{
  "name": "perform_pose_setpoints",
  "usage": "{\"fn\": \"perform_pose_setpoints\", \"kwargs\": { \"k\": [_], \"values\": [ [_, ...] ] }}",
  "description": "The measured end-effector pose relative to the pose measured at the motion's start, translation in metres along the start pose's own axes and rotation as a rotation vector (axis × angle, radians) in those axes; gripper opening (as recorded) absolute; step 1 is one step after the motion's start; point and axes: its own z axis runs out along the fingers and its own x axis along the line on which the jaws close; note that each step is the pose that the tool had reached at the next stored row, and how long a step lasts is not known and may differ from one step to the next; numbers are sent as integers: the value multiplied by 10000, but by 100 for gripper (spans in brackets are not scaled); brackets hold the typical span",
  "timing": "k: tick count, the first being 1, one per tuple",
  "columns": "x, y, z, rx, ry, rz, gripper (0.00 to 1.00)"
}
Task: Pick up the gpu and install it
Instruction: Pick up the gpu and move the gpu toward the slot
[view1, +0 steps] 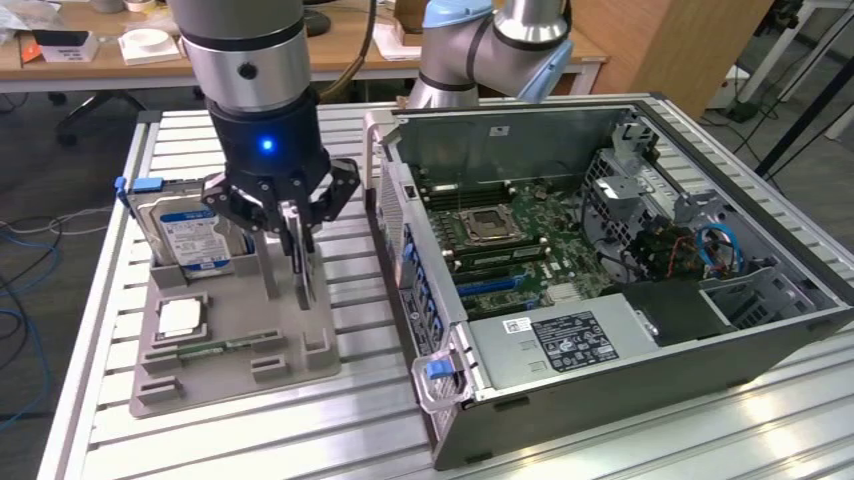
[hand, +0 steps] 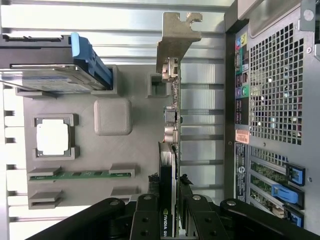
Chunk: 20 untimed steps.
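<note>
hard drive (view1: 198, 238) label: words too small to read. power box (view1: 567, 338) label: same. orange sticker (hand: 242, 136) on case (hand: 275, 90): can't read. tiny green mark on gpu (hand: 169, 170): unclear.

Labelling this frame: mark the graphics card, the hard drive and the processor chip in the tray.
graphics card (hand: 173, 47), wrist view, on its metal bracket.
hard drive (view1: 195, 236), exterior view, on its blue-white label.
processor chip (hand: 52, 136), wrist view, middle of its silver lid.
</note>
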Motion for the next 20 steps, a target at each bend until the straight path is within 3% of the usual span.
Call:
{"fn": "perform_pose_setpoints", "kwargs": {
  "k": [20],
  "values": [
    [-13, 8, -224, 1, 1, 10, 26]
  ]
}}
